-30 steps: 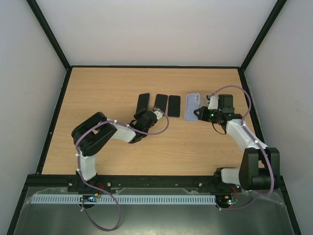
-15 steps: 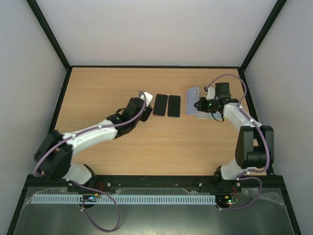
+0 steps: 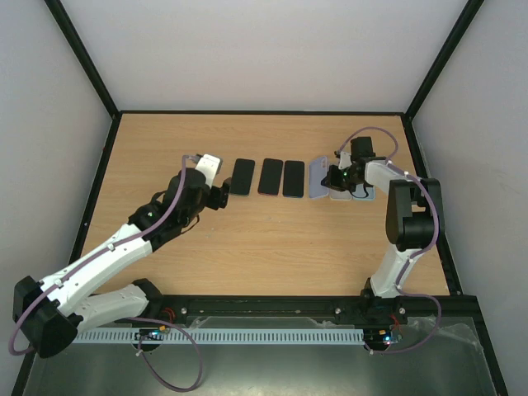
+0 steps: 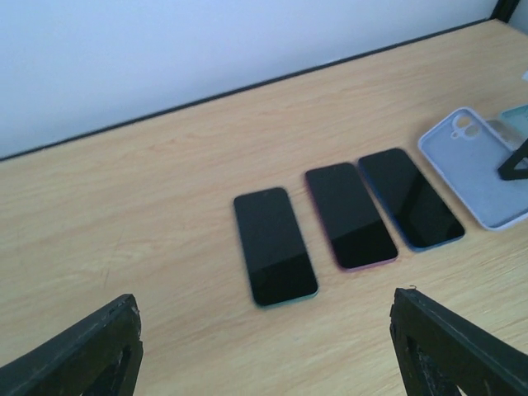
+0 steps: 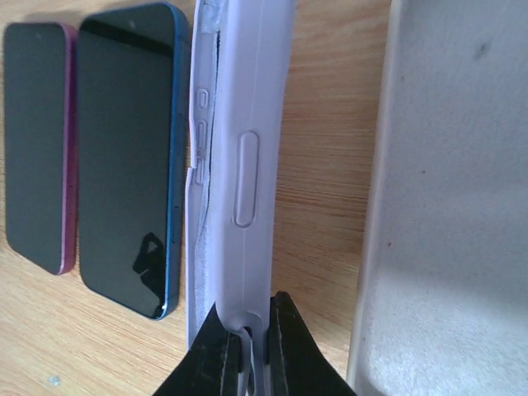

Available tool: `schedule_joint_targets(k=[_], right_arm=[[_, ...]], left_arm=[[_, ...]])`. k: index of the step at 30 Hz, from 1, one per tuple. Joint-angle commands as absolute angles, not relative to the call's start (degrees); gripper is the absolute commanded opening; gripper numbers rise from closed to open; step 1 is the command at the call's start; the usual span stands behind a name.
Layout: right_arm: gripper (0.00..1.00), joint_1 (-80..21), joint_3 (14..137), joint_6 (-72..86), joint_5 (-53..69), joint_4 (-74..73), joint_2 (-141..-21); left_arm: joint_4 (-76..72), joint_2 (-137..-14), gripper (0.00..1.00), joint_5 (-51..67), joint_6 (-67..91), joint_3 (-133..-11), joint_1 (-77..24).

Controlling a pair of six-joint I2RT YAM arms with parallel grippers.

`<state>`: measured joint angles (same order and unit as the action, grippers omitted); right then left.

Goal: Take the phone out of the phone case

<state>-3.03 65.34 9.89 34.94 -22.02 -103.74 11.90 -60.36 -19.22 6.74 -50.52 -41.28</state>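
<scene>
Seen from above, the teal-edged phone (image 3: 241, 176), the pink-edged phone (image 3: 271, 176) and the blue-edged phone (image 3: 294, 178) lie in a row on the table (image 3: 165, 140). The lilac case (image 3: 318, 178) sits just right of them, with the right gripper (image 3: 334, 178) at its right side. The left gripper (image 3: 221, 194) hangs just left of the row.

In the left wrist view, the left gripper (image 4: 264, 330) is spread wide and holds nothing, and the bare phones lie beyond it.

In the right wrist view, the right gripper (image 5: 245, 342) is pinched narrow on the lilac case (image 5: 247, 148), gripping its side wall. The case looks tilted. A pale case (image 5: 445, 190) lies to the right.
</scene>
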Motion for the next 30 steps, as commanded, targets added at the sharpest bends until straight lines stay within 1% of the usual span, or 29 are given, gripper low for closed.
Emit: schedule_joint_targets(k=[1,2,3,4,7,8,11,14,21,28,30], right_arm=[[0.02,-3.7,67.5,10.5,35.6,-21.5,-106.5],[0.03,-3.7,67.6,10.6,35.7,-21.6,-107.0],[0.07,-3.8,67.8,10.7,35.6,-21.7,-107.4],[0.14,-3.8,68.0,10.8,34.9,-22.0,-107.6],[0.27,-3.7,67.9,10.4,33.3,-22.9,-106.7],[0.33,-3.7,67.6,10.2,32.6,-23.0,-106.0],[0.4,-3.8,66.8,9.2,30.8,-23.6,-103.6],[0.44,-3.7,66.4,8.6,29.6,-24.7,-101.6],[0.46,-3.7,65.6,6.8,26.4,-26.7,-96.1],[0.46,-3.7,60.8,6.0,24.5,-23.8,-84.7],[0.46,-3.6,58.5,5.9,23.2,-21.4,-80.2]], left_arm=[[12.5,-57.4,0.82,-17.8,7.3,-45.6,-38.1],[11.9,-57.5,0.82,-17.0,7.2,-44.7,-37.2],[11.9,-57.8,0.82,-16.0,7.3,-44.9,-36.3],[12.4,-58.3,0.82,-15.4,7.5,-45.6,-35.6],[13.1,-59.0,0.82,-14.3,7.5,-46.2,-34.2],[13.1,-59.0,0.82,-14.0,7.6,-46.2,-33.8],[13.1,-58.4,0.82,-13.5,7.6,-45.9,-33.4],[12.8,-57.8,0.81,-13.3,7.3,-45.6,-33.4],[13.0,-57.2,0.82,-13.6,7.4,-45.4,-33.2],[12.7,-56.4,0.83,-14.2,8.7,-45.0,-33.3],[12.4,-56.1,0.85,-14.3,10.1,-45.2,-33.3]])
